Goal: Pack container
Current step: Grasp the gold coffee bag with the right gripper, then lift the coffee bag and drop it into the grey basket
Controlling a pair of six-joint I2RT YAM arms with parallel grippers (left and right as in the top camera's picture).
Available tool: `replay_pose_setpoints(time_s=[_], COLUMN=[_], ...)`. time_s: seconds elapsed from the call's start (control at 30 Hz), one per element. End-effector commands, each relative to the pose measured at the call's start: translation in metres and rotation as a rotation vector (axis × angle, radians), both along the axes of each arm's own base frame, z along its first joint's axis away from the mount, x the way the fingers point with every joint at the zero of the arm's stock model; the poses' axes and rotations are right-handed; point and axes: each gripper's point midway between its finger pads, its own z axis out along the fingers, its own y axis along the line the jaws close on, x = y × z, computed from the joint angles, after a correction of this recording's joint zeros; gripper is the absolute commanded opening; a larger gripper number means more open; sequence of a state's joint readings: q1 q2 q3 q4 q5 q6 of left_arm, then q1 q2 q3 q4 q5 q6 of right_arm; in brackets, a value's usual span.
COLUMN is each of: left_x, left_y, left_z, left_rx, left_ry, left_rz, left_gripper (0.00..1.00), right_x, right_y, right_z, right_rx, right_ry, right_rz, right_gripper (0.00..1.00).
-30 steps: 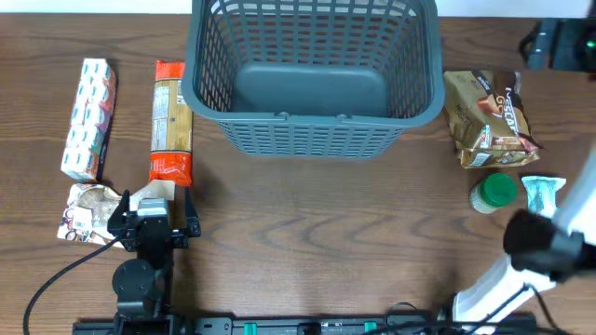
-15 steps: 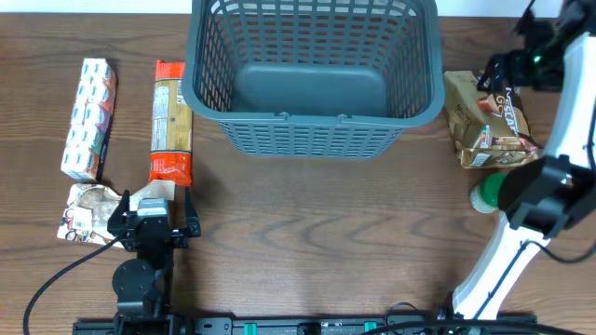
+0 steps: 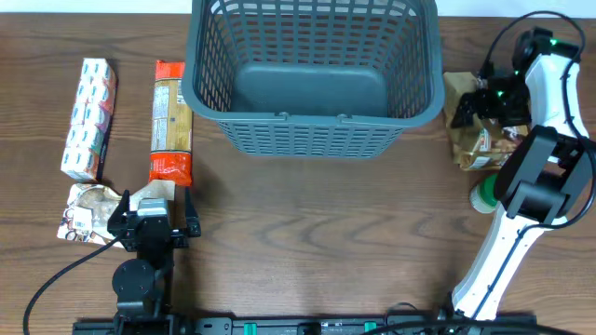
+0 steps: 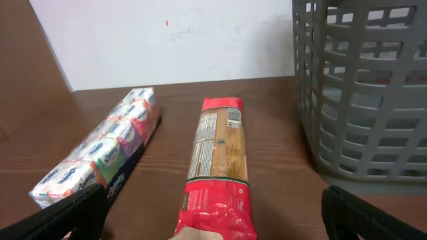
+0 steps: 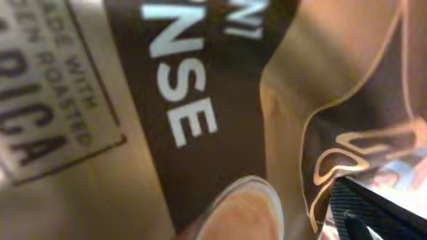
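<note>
Overhead, we see the brown wooden counter (image 3: 307, 233) carrying the large dark grey plastic lattice basket (image 3: 312, 140) at its far middle, upright and empty. Just to the right of it lies the crumpled gold-and-brown foil bag (image 3: 472, 135), with the right gripper (image 3: 480, 98) over the bag's far end. The right wrist view is filled by the bag's print at close range, so we cannot tell whether the jaws have closed on it. The left gripper (image 3: 155, 208) rests near the front edge with its jaws spread wide, holding nothing.

We judge the step in hand to be taking the bag. We would pinch a firm fold near its top rather than loose foil, lift it clear of the rim, then carry it left and lower it onto the solid floor. The basket's mouth faces straight up and its long axis runs left to right across the counter, so laying the bag along that axis should leave room beside it
</note>
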State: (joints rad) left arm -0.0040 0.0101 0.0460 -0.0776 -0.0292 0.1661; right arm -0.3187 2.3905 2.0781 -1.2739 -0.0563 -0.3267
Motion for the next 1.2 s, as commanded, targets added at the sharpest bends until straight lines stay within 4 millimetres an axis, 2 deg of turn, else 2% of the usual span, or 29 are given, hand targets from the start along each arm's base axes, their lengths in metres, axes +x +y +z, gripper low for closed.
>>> replay_pose_setpoints(time_s=[0.0,0.2,0.3,0.33,0.37,0.43,0.47,0.67,0.77,0.87,0.93,1.0,1.1,1.17], left_x=[0.0,0.0,0.0,0.0,0.0,0.0,0.0,0.0,0.0,0.0,0.0,0.0,0.0,0.0], left_y=[0.0,0.0,0.0,0.0,0.0,0.0,0.0,0.0,0.0,0.0,0.0,0.0,0.0,0.0], left_z=[-0.017,-0.017,-0.017,-0.017,-0.017,-0.017,-0.017,-0.017,-0.017,-0.017,-0.017,-0.017,-0.017,-0.017], left_rx=[0.017,0.017,0.017,0.018,0.017,0.018,0.017,0.017,0.017,0.017,0.017,0.017,0.018,0.017], left_ry=[0.041,0.041,0.041,0.041,0.041,0.041,0.041,0.041,0.041,0.041,0.041,0.041,0.041,0.041], left_rz=[-0.002,-0.002,-0.002,-0.001,-0.002,-0.001,-0.002,-0.002,-0.002,-0.002,-0.002,-0.002,-0.001,-0.002], left_gripper=[0.99,0.99,0.99,0.98,0.99,0.98,0.98,0.99,0.98,0.99,0.98,0.99,0.98,0.98], right_x=[-0.021,-0.039,-0.045,-0.047,-0.048,-0.049,-0.049,-0.048,-0.045,-0.034,-0.023,-0.009,0.008,0.016], right_y=[0.016,0.023,0.026,0.027,0.027,0.028,0.027,0.03,0.03,0.031,0.031,0.027,0.022,0.017], right_z=[-0.03,-0.061,-0.07,-0.072,-0.073,-0.074,-0.074,-0.072,-0.062,-0.038,-0.013,0.023,0.088,0.14], right_rx=[0.064,0.091,0.1,0.102,0.103,0.103,0.103,0.116,0.108,0.121,0.126,0.106,0.066,0.03], right_ry=[0.083,0.119,0.13,0.135,0.139,0.141,0.139,0.141,0.127,0.076,0.016,-0.068,-0.221,-0.341], right_rz=[0.016,0.011,0.01,0.01,0.011,0.012,0.016,-0.032,-0.059,-0.061,-0.071,-0.101,-0.126,-0.15], right_gripper=[0.99,0.99,0.99,0.95,0.83,0.32,0.01,0.01,0.01,0.01,0.01,0.01,0.01,0.01])
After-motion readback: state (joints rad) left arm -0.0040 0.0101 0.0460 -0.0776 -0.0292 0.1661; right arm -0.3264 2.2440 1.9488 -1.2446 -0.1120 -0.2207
